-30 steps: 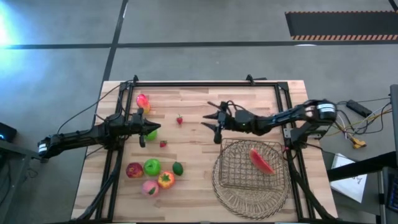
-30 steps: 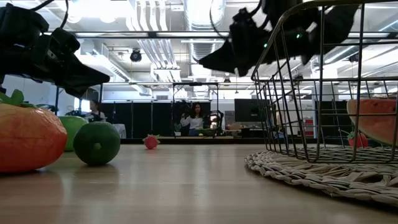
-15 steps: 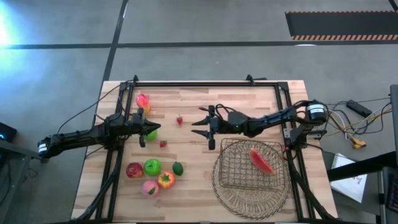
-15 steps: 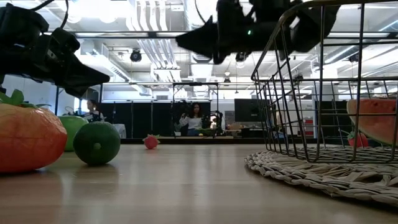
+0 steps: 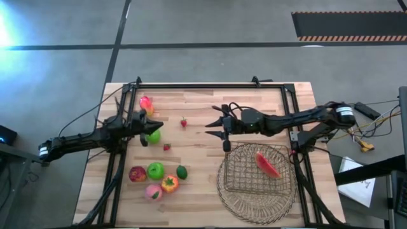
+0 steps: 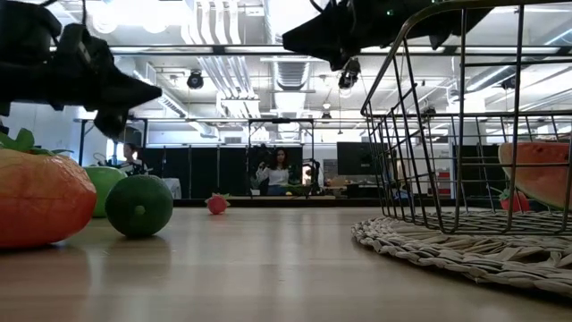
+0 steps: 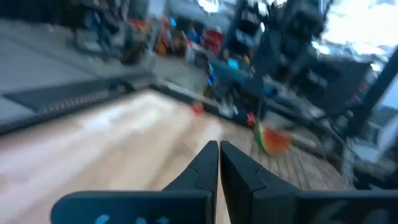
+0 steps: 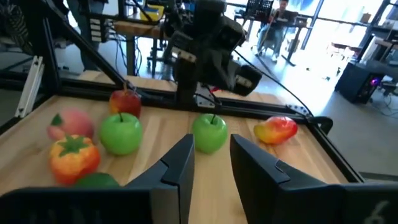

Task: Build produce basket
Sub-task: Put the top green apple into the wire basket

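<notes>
Loose produce lies on the table's left half: a red apple [image 5: 137, 173], a green apple [image 5: 155, 170], a lime [image 5: 182, 172], a peach [image 5: 152, 191], an orange tomato [image 5: 169, 184], a strawberry [image 5: 183, 122] and a pink-yellow fruit [image 5: 145, 104]. My left gripper [image 5: 151, 129] is shut, level, just above a second green apple [image 5: 153, 135]. My right gripper [image 5: 216, 128] hovers open over the table's middle, nothing between its fingers [image 8: 180, 162]. The wire basket [image 5: 241, 156] stands on a woven mat [image 5: 254, 205] and holds a watermelon slice [image 5: 268, 164].
A black frame rail [image 5: 203, 86] runs along the table's far edge, with side rails along both arms. A small red berry [image 5: 166, 147] lies between the second green apple and the fruit cluster. Bare wood lies between the cluster and the basket. People sit in the room beyond the table.
My right gripper has risen higher above the table near the basket's far left corner, staying level. My left gripper has rolled about its own axis, and its tip has lifted slightly. The produce and the basket have not moved.
</notes>
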